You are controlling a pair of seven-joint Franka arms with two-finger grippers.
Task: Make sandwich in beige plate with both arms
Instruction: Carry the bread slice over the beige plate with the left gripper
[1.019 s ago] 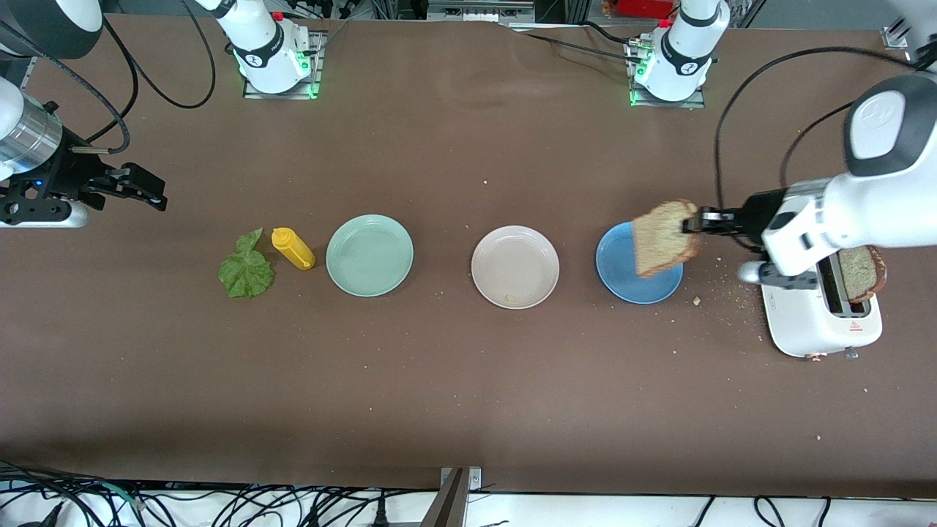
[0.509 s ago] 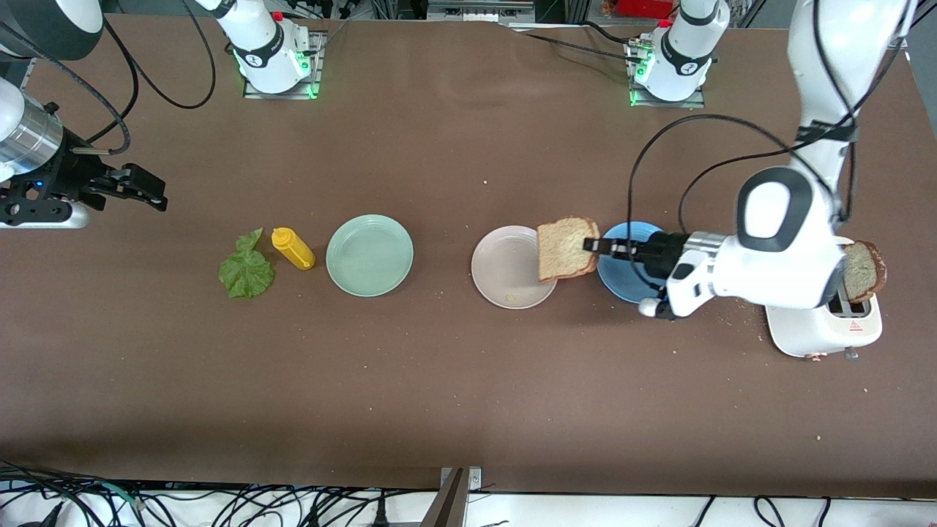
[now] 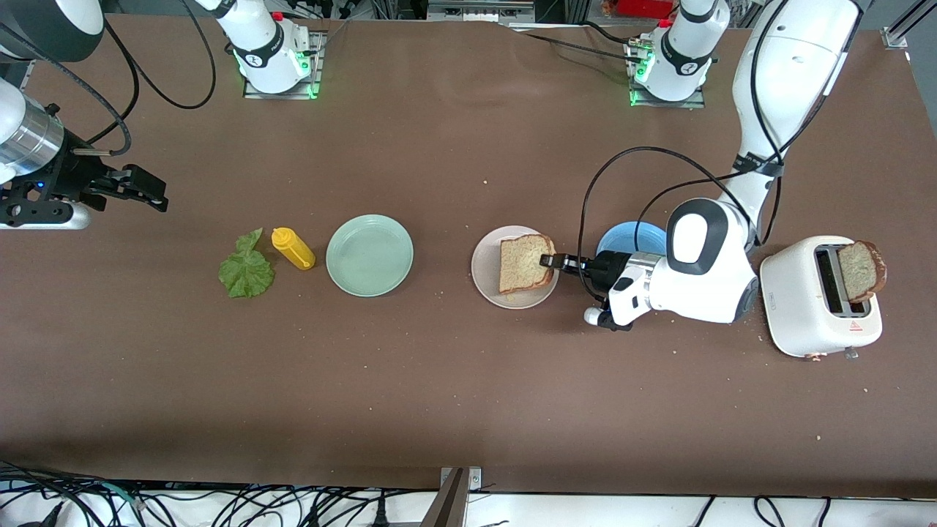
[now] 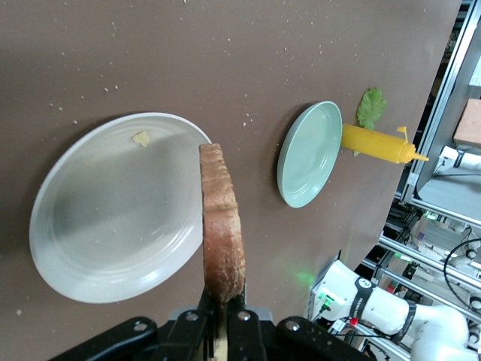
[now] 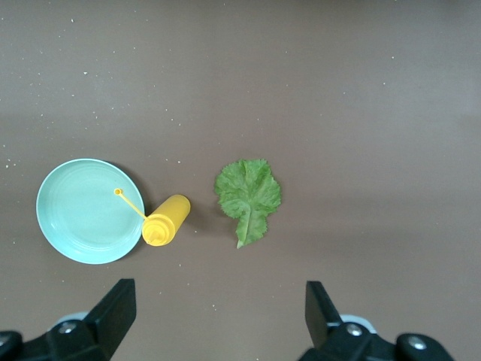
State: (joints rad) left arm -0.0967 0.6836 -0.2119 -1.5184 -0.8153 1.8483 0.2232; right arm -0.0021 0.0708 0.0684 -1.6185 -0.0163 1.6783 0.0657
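The left gripper (image 3: 547, 261) clamps a square, coarse brown bread slice (image 3: 524, 264) over the round beige plate (image 3: 486, 274); the right gripper (image 5: 218, 316), jaws spread, waits above the crinkled lettuce leaf (image 5: 247, 195).

Two glossy white jointed robot arms, the left arm (image 3: 706, 271) and the right arm (image 3: 29, 44), have rounded casings with dark grey bands at the joints. Each has a silver wrist, a black two-finger gripper and trailing black cables. Green lights glow at both bases.
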